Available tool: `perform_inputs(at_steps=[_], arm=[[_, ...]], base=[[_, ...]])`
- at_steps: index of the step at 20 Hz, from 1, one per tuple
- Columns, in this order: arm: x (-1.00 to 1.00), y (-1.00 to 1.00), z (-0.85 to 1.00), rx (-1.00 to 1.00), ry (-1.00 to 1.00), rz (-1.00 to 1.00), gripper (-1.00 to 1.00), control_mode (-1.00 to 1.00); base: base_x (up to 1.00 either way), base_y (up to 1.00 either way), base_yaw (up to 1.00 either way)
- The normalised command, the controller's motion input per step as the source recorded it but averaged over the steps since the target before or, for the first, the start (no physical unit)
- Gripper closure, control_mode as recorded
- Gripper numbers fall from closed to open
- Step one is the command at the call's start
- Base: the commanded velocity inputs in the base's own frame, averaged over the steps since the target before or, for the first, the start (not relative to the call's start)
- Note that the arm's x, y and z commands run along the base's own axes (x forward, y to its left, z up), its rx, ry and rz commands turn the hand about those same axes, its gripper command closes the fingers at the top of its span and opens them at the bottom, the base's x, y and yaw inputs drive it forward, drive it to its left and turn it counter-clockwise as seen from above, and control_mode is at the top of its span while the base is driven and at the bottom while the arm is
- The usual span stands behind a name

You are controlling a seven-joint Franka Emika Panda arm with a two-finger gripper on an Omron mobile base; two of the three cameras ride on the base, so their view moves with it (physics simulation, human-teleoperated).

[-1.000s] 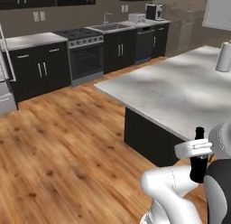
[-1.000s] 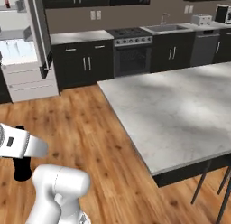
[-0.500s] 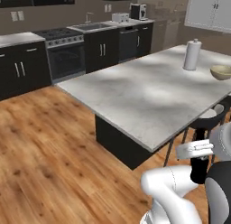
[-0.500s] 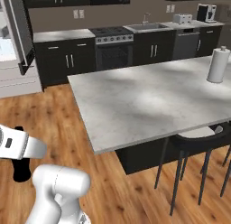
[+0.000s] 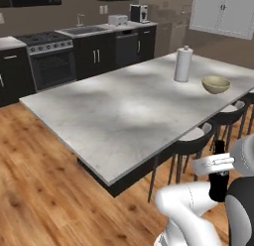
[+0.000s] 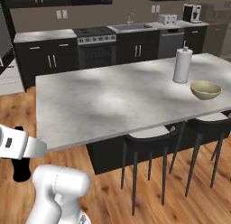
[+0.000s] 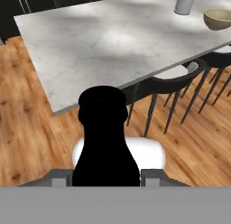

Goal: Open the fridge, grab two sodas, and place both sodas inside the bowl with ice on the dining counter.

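Marble runs wide across the dining counter [image 5: 124, 116], with black stools [image 6: 151, 146] tucked along its near edge and the dark cabinets, stove and sink behind it. We see the bowl [image 5: 216, 84] far down the slab by the edge, just beside the white paper towel roll [image 5: 183, 64], and we are well apart from it.

We judge the main risk to be the carry itself. Our arm is folded against the base, and the dark soda [image 7: 106, 142] rides above counter height; if we drive in or swing across too low, the bottle could strike the slab edge or a stool back and twist out of the grip. A tall, narrow glass bottle held high on its body may also tip as the base turns. At the bowl, a lean against the paper towel roll could knock it over, and dropping the bottle from too high could scatter ice or skid the bowl. Ice in the bowl is too small for us to confirm.

Our gripper [image 7: 106, 175] has its fingers narrowed onto the dark soda, 1 pad on each side of its upper body, the bottle standing upright between them.
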Motion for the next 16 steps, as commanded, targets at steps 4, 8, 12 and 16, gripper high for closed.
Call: perform_inputs(at_steps=[4,8,12,16], arm=[[0.00,0.00,0.00,0.00,0.00,0.00,1.00,1.00],[0.00,0.00,0.00,0.00,0.00,0.00,1.00,1.00],[0.00,0.00,0.00,0.00,0.00,0.00,1.00,1.00],[0.00,0.00,0.00,0.00,0.00,0.00,1.00,1.00]], base=[[0.25,-1.00,0.00],[0.40,-1.00,0.00],[0.47,-1.00,0.01],[0.36,-1.00,0.02]])
